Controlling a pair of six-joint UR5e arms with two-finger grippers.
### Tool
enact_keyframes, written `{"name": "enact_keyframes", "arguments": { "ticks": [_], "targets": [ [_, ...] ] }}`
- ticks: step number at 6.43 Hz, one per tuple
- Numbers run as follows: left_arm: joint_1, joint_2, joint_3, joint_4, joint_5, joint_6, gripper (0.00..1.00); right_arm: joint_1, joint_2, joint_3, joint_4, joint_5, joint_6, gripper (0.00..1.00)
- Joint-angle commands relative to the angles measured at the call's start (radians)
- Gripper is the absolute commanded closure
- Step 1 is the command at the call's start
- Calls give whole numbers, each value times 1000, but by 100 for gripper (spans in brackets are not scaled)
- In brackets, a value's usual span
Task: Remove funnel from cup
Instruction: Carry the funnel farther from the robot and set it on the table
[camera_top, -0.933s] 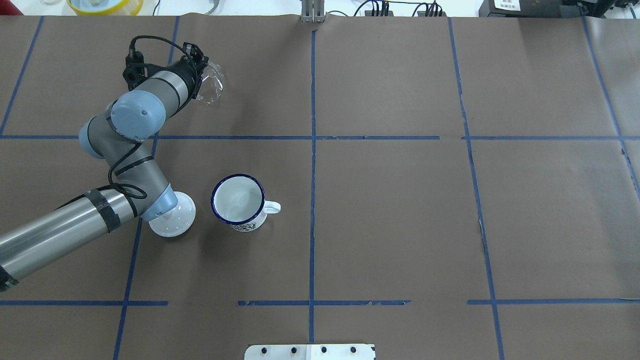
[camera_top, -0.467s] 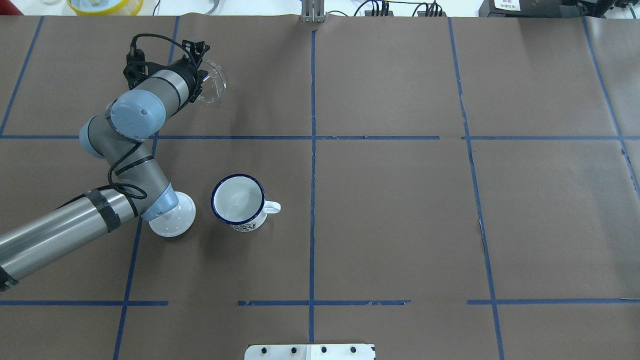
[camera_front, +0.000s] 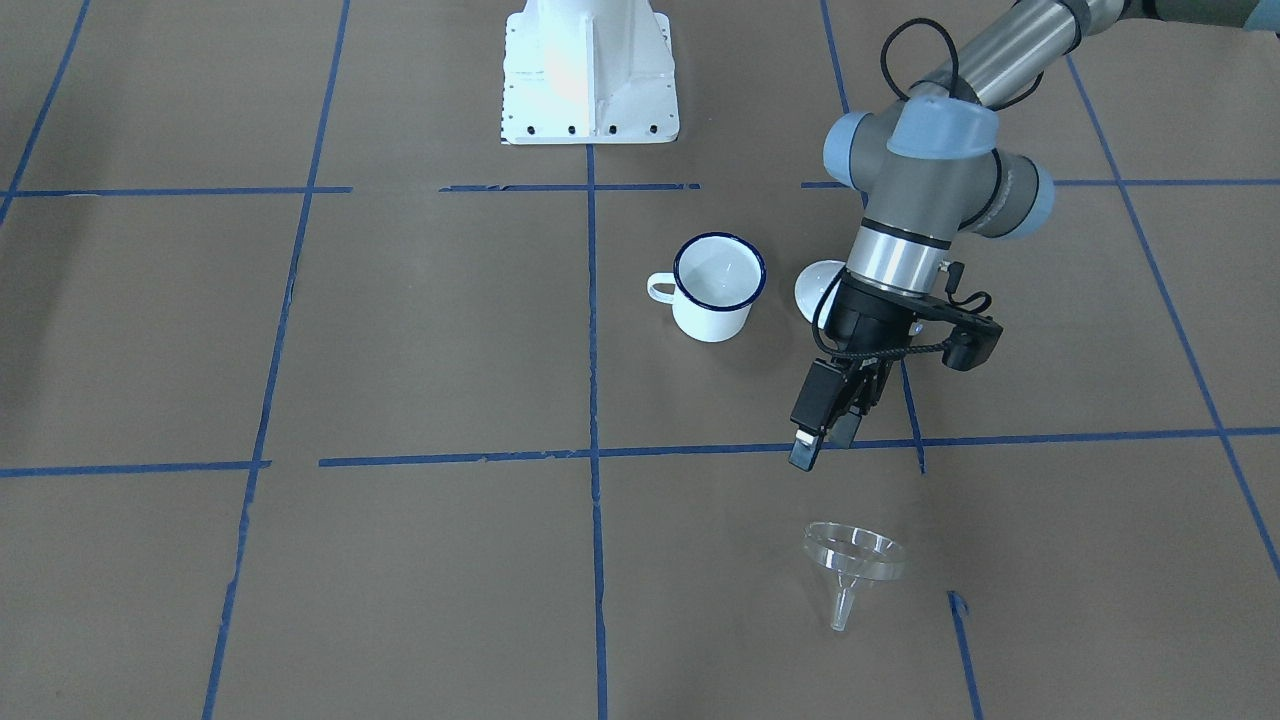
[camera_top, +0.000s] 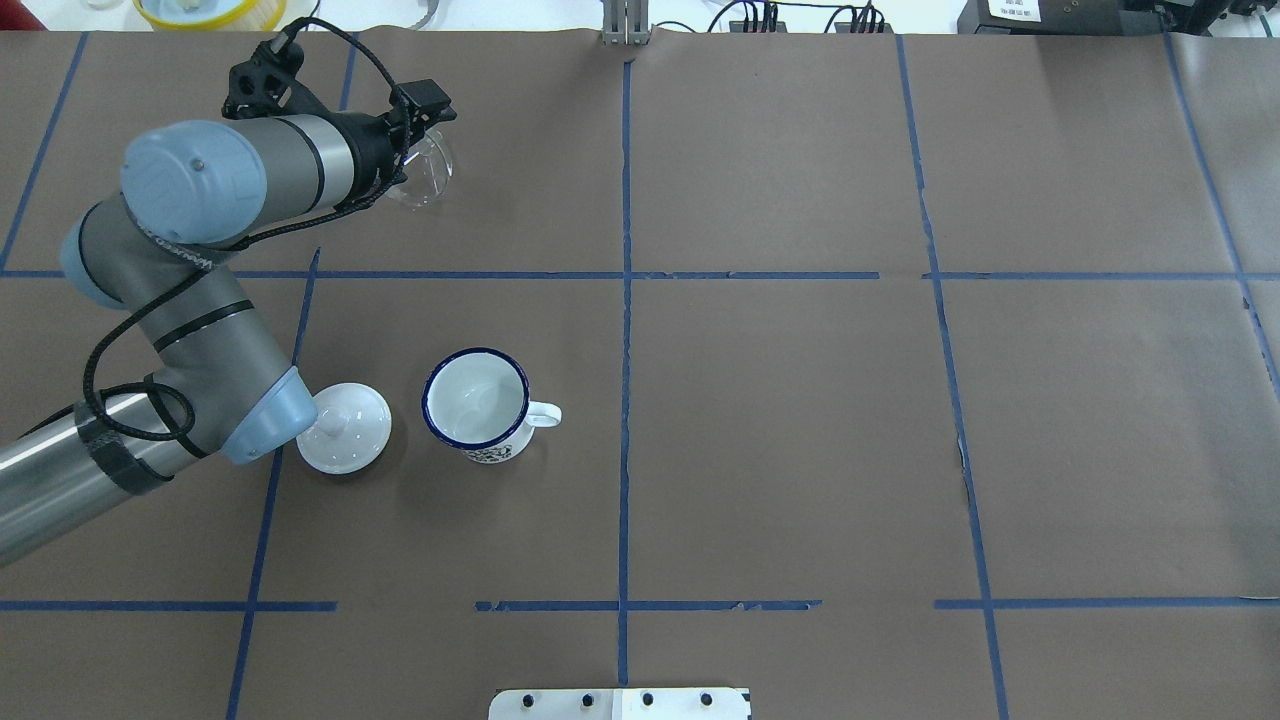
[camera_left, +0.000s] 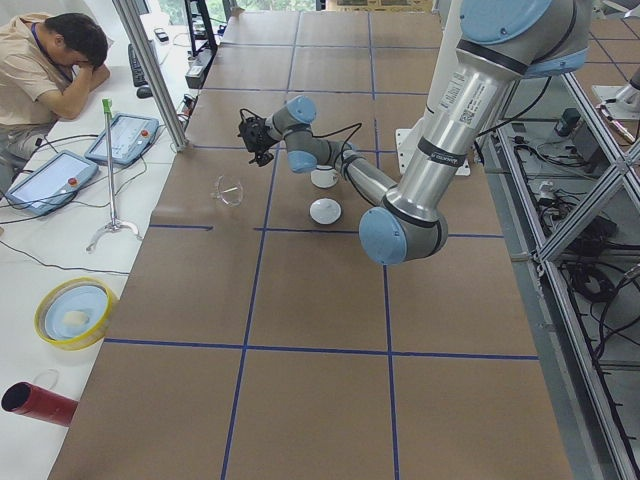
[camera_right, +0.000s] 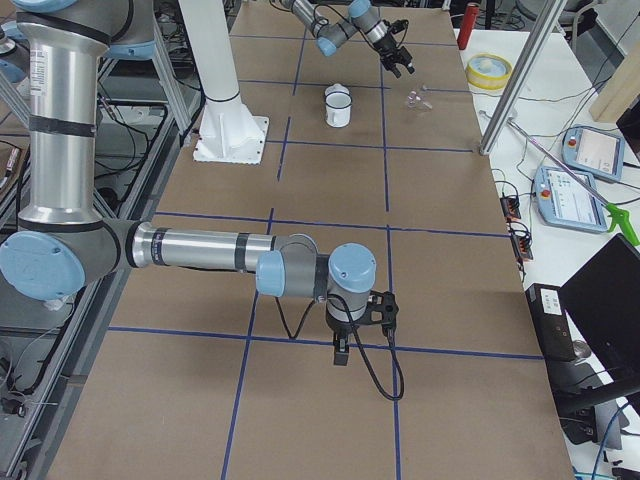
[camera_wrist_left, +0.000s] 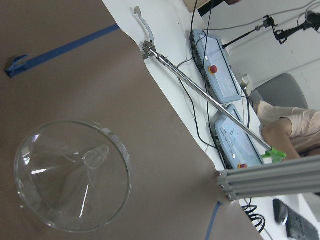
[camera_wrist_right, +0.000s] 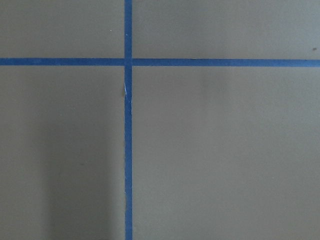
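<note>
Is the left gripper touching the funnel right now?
Apart. The front-facing view shows a strip of bare table between the left gripper and the funnel, which rests by itself, well away from the cup.

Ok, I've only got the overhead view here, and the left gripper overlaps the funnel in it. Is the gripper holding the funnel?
Observer: No. In the front-facing view the left gripper hangs clear of the funnel, with nothing between its fingers.
Operator: How is the funnel lying?
Observer: Tipped over on the table, with its spout pointing away from the robot and well apart from the cup.
Operator: And the right arm? I can't see it at all.
Observer: The exterior right view shows it far down the table from the cup, with the right gripper pointing down at bare paper.
</note>
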Motion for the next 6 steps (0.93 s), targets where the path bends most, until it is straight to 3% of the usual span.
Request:
{"name": "enact_keyframes", "arguments": {
  "ticks": [1,2,4,5,6],
  "targets": [
    [-12,10,-214,344,-125,311,1,0,0,0,0,0,0,0],
    [-25,77,-306,382,-183,384,2,0,0,0,0,0,0,0],
    [-60,313,-455,380,-286,503,3,0,0,0,0,0,0,0],
    [-22,375,-445,376,-314,501,6,0,0,0,0,0,0,0],
    [25,400,-410,365,-314,489,0,0,0,0,0,0,0,0]
  ]
}}
